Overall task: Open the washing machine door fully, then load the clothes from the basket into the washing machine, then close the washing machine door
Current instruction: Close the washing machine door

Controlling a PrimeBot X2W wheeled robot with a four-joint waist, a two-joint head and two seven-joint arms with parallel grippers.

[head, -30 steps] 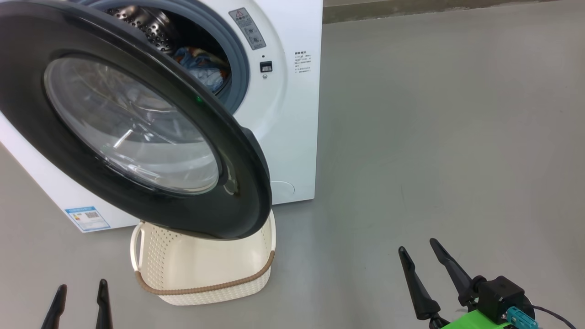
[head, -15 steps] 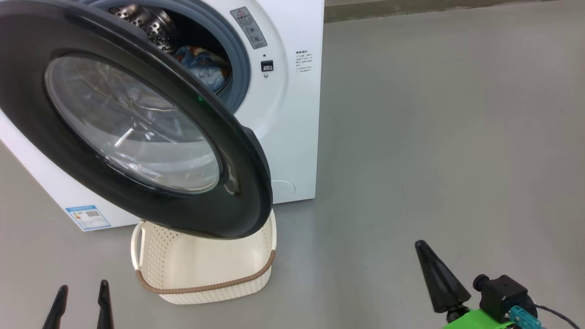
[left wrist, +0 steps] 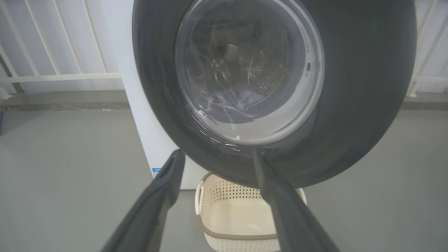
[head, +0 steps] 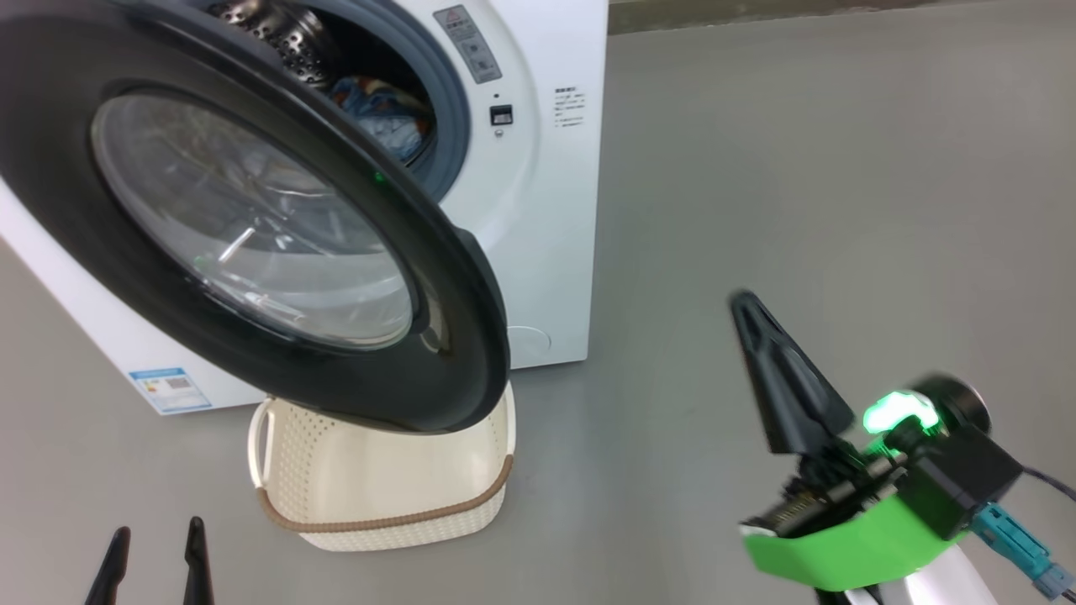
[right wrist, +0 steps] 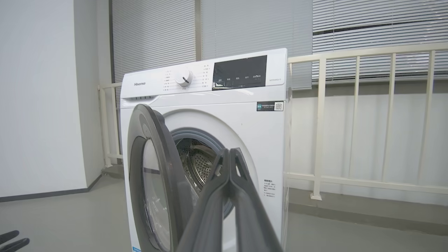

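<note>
In the head view, the right hand (head: 751, 313) is now seen with its two dark fingers pressed together into one point, and nothing is held. One second ago they were apart. It is also raised higher over the grey floor (head: 799, 185), nearer to the washing machine (head: 546, 252). The left hand (head: 159, 542) is kept wide open and empty at the lower left. The washing machine door (head: 466, 336) is left half swung out, as before. The clothes (head: 382, 113), blue with orange, are seen inside the steel drum (head: 277, 35). The basket (head: 378, 496) under the door looks empty. Loading is therefore judged as finished, and the closed hand is probably prepared for pushing the door shut.

In the left wrist view, the glossy black rim and the bulging clear glass are framed by the spread fingers (left wrist: 164, 185). The perforated cream plastic of the basket, with its brown woven rim, is seen beneath.

In the right wrist view, the door is seen almost edge-on before the smooth white machine, and the drum is dotted with small holes.
</note>
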